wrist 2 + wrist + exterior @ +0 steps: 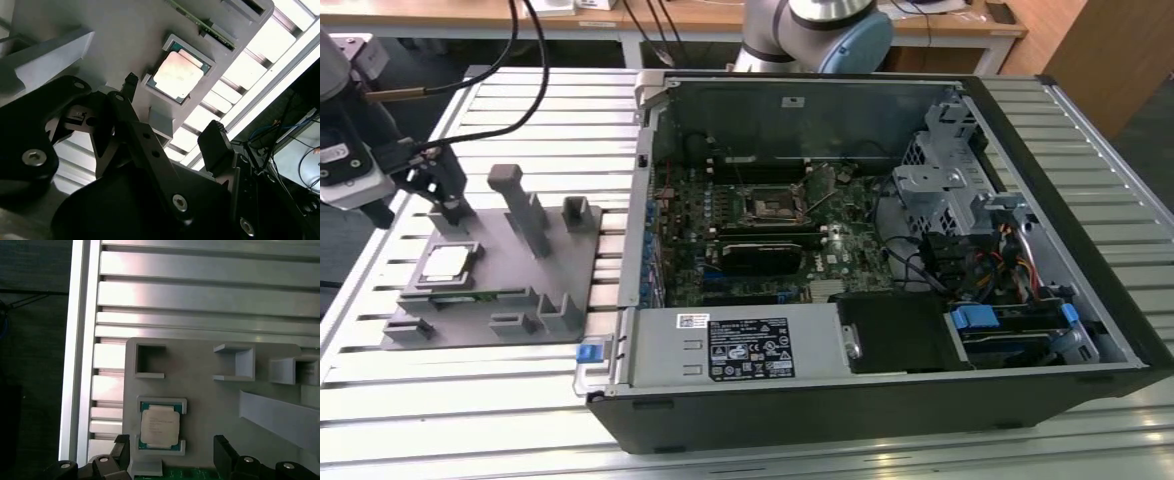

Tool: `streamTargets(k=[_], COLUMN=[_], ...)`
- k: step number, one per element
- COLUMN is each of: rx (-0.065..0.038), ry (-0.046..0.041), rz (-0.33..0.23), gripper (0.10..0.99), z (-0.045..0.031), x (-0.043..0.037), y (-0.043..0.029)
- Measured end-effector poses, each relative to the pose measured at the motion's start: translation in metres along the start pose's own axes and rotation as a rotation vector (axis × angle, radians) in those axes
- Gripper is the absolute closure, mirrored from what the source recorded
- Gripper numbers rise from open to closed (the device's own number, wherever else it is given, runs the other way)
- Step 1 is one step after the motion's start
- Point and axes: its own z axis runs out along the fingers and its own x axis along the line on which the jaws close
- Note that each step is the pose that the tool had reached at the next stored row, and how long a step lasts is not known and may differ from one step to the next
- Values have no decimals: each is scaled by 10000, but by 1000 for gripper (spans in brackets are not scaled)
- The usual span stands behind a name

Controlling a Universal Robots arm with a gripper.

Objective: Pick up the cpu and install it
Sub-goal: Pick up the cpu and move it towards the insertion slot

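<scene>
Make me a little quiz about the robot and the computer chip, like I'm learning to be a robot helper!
1. True or false: the cpu lies in a pocket of the grey tray.
2. Pick one. The gripper is: A) open and holding nothing; B) shut on the cpu; C) holding a cable.
3. Fill the gap: in the exterior view, the grey tray lies to the exterior view's ____ of the computer case.

Key: 1 true. 2 A. 3 left.
</scene>
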Motion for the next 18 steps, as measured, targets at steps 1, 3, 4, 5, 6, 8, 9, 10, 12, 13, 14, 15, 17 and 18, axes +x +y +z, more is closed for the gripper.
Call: streamTargets(k=[1,3,4,5,6,8,9,10,12,13,14,15,17,18], rx=[0,0,0,0,0,1,1,1,2,2,3,2,2,2], ry=[4,10,12,13,12,14,14,14,15,14,15,15,13,13], rz=[1,0,0,0,1,0,0,0,2,3,3,3,4,17], gripper=[322,322,322,322,322,322,322,322,322,322,322,322,322,322], z=[18,56,73,91,110,146,164,183,218,236,253,271,307,325], x=[8,21,26,30,33,39,42,43,46,47,48,48,48,49], y=[0,-2,-3,-4,-4,-6,-6,-7,-12,-19,-28,-38,-52,-53])
